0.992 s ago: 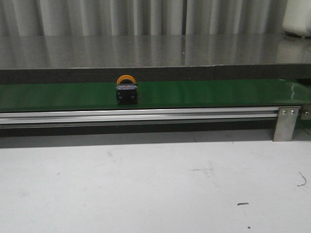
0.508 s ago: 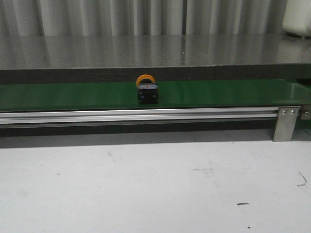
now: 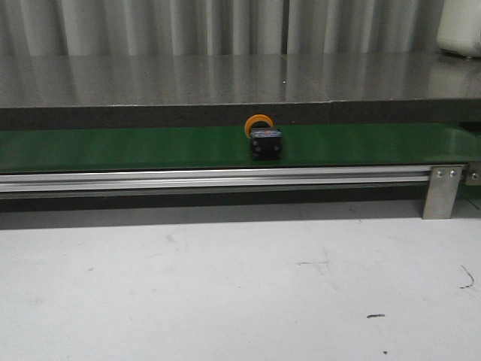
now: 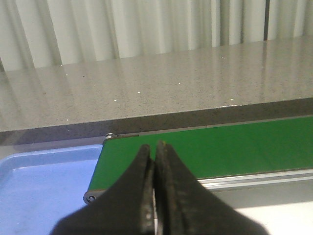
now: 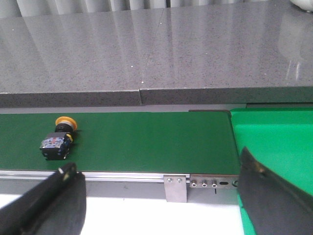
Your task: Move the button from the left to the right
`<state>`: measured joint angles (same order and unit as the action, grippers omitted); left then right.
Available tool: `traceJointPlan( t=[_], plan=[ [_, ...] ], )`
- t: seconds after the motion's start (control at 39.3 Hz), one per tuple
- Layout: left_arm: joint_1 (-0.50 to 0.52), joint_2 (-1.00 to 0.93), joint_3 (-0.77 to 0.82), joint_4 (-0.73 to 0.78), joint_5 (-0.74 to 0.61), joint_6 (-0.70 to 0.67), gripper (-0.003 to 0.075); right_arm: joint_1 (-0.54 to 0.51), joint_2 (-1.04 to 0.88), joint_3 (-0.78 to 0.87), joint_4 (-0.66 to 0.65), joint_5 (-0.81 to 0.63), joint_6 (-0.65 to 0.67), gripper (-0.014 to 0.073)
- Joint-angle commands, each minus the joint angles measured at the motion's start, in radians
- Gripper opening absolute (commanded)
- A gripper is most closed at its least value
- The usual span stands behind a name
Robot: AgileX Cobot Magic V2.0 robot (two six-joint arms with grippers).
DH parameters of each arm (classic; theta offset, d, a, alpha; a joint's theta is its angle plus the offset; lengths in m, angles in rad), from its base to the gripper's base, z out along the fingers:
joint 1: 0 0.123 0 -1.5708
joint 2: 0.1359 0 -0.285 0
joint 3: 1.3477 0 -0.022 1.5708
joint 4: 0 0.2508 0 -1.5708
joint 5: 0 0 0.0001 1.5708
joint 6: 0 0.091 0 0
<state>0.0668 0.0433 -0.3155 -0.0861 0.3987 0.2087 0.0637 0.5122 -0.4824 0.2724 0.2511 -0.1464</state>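
Note:
The button (image 3: 264,140), with a round orange-yellow head and a black boxy body, lies on the green belt (image 3: 113,147) a little right of the middle in the front view. It also shows in the right wrist view (image 5: 58,140), on its side, beyond the fingertip nearest it. My right gripper (image 5: 155,169) is open and empty, in front of the belt's right end. My left gripper (image 4: 153,147) is shut and empty at the belt's left end (image 4: 195,152). Neither gripper shows in the front view.
A blue tray (image 4: 39,181) sits beside the belt's left end. A green tray (image 5: 279,142) sits beside its right end. An aluminium rail (image 3: 210,179) with a bracket (image 3: 442,191) runs along the belt's front. A grey stone counter (image 3: 225,79) lies behind. White table (image 3: 225,286) is in front.
The button has travelled to the right along the belt, from left of the middle to a little right of it.

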Motion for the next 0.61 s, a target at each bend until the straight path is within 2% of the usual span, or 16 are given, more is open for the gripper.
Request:
traceJointPlan(
  t=[0.0, 0.18, 0.38, 0.58],
  plan=[
    [-0.006, 0.012, -0.025, -0.010, -0.087, -0.007, -0.0021, -0.007, 0.008, -0.037, 0.008, -0.083, -0.004, 0.0645],
    [-0.006, 0.012, -0.025, -0.010, -0.087, -0.007, -0.0021, -0.007, 0.073, -0.089, 0.008, -0.057, -0.004, 0.0645],
    [-0.006, 0.012, -0.025, -0.010, -0.087, -0.007, -0.0021, -0.007, 0.299, -0.247, 0.008, 0.043, -0.004, 0.0645],
    [-0.006, 0.012, -0.025, -0.010, -0.087, -0.007, -0.0021, -0.007, 0.525, -0.391, 0.008, 0.085, -0.004, 0.0645]
  ],
)
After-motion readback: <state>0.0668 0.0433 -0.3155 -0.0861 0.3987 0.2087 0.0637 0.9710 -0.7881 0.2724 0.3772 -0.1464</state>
